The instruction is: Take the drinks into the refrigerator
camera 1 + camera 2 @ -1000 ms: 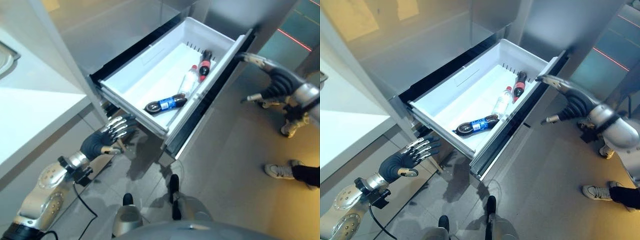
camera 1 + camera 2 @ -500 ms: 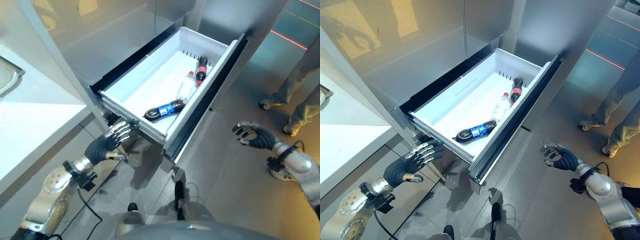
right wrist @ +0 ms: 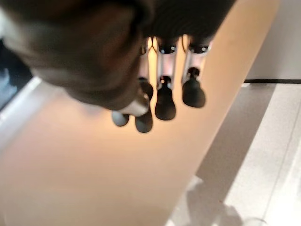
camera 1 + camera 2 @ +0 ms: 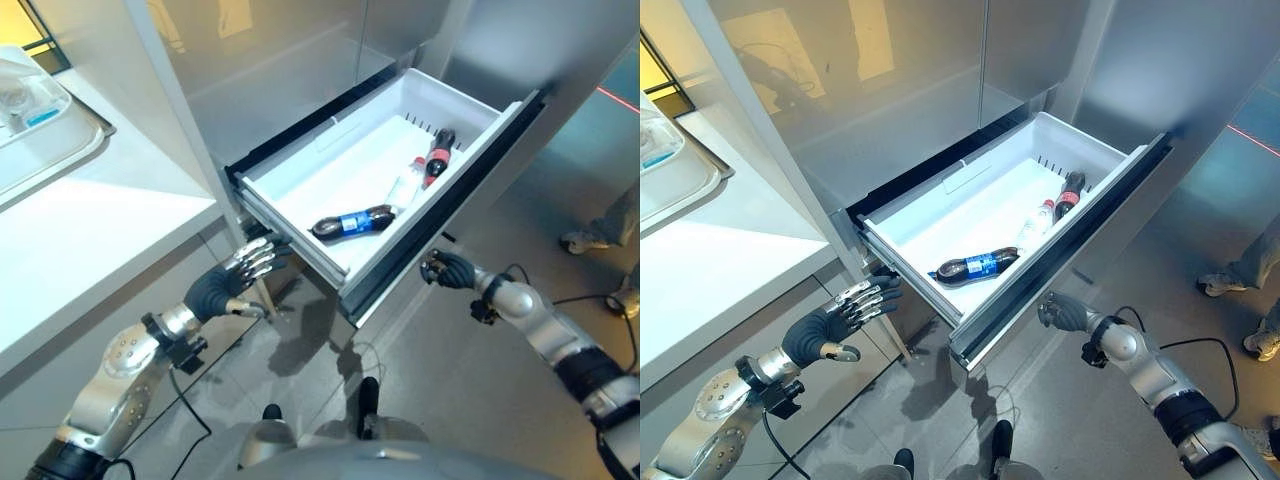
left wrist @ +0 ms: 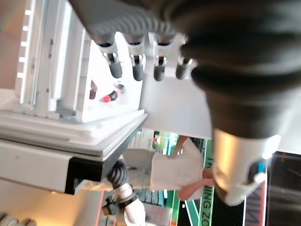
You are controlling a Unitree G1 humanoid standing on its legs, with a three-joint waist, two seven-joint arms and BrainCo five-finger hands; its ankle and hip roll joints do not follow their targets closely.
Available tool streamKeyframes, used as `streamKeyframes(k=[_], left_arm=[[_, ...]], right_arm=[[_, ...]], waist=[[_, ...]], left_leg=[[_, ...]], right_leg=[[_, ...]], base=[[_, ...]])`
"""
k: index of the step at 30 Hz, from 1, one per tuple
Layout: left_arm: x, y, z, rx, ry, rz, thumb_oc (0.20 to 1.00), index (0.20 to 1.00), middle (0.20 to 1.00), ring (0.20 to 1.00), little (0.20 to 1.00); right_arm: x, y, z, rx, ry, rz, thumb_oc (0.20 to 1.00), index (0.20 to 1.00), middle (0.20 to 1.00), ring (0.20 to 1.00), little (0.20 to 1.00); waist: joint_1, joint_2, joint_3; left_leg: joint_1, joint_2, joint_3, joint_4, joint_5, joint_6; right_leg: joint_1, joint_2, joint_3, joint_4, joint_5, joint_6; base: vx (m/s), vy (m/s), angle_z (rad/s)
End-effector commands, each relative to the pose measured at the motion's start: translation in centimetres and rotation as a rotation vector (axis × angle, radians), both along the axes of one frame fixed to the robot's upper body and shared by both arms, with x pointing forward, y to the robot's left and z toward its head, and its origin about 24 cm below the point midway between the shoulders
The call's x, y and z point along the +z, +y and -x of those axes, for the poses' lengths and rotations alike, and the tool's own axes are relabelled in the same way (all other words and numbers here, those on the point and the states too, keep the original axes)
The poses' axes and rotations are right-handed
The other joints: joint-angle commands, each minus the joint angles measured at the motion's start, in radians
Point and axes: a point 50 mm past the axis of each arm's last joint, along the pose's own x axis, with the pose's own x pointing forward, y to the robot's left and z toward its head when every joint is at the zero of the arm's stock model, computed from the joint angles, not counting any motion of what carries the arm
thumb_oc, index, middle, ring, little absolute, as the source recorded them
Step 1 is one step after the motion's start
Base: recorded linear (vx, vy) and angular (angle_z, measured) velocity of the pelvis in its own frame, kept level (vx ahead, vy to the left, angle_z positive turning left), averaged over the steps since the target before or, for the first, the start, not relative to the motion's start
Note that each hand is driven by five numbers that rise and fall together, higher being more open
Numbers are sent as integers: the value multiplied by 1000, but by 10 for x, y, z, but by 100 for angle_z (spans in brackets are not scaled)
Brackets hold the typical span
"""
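Right eye view: the right hand is against the grey outer front panel of the pulled-out white plastic refrigerator drawer, at its near right. The right wrist view shows its dark fingers curled closed by the flat panel face, holding nothing; whether they actually touch the panel cannot be told.

The left hand hovers just below the drawer's near left corner, fingers straight and spread a little, thumb apart, holding nothing. The left wrist view shows its fingertips near the drawer's white side wall.

Three drinks lie inside the drawer along its right side. A dark cola bottle with a blue label lies on its side nearest the robot. Farther back lies a clear plastic bottle with a white label, and beyond that a dark bottle with a red label, near the far right corner.

A white counter stands to the left. A person's shoes show on the grey floor at far right.
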Motion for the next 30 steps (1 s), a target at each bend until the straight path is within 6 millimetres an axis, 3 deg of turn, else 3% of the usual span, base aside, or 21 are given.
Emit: streamKeyframes(k=[1,8,13,19,22,27,28,29,30], left_arm=[[19,-13,-4,-78,-94,40,1000,1000,1000,1000,1000],[20,-16,-4,-103,-87,56,1000,1000,1000,1000,1000],[21,-22,-6,-118,-84,80,1000,1000,1000,1000,1000],[23,-26,-9,-130,-95,83,1000,1000,1000,1000,1000],[23,-27,-10,-130,-93,82,1000,1000,1000,1000,1000],[22,-24,-8,-109,-101,71,1000,1000,1000,1000,1000],[22,-23,-8,-101,-104,68,1000,1000,1000,1000,1000],[21,-18,-7,-75,-112,63,1000,1000,1000,1000,1000],[20,-19,-7,-77,-110,62,1000,1000,1000,1000,1000]], right_arm=[[76,49,-50,172,-268,-27,200,200,200,200,200],[94,56,-72,162,-302,25,200,200,200,200,200],[129,63,-90,123,-408,15,200,200,200,200,200],[143,71,-92,136,-469,-1,200,200,200,200,200],[141,73,-90,142,-468,-25,200,200,200,200,200],[114,57,-71,103,-418,-136,200,200,200,200,200],[104,51,-65,85,-399,-155,200,200,200,200,200],[85,31,-50,14,-372,-207,200,200,200,200,200],[84,30,-49,12,-371,-207,200,200,200,200,200]], waist=[[72,11,33],[113,12,42],[157,16,39],[176,19,41],[179,18,40],[166,12,40],[160,11,40],[143,9,42],[145,8,40]], left_leg=[[-30,-42,-69,15,-27,80],[-53,-33,-126,12,-6,67],[-86,-37,-197,15,14,60],[-115,-51,-248,18,28,58],[-121,-56,-260,19,31,60],[-123,-66,-267,15,30,68],[-123,-66,-268,12,31,69],[-122,-67,-266,5,34,72],[-122,-67,-266,4,34,72]], right_leg=[[-18,-34,-40,244,-185,76],[-9,-47,-104,261,-195,67],[12,-64,-189,261,-203,58],[31,-81,-251,254,-202,58],[34,-86,-266,253,-199,60],[36,-98,-269,245,-189,67],[37,-99,-269,243,-187,68],[36,-102,-270,240,-183,71],[37,-102,-270,240,-183,72]], base=[[7,-31,25],[-6,-64,36],[-6,-51,46],[-26,-18,43],[-21,12,34],[-19,40,22],[-16,42,5],[-17,42,3],[-17,38,2]])
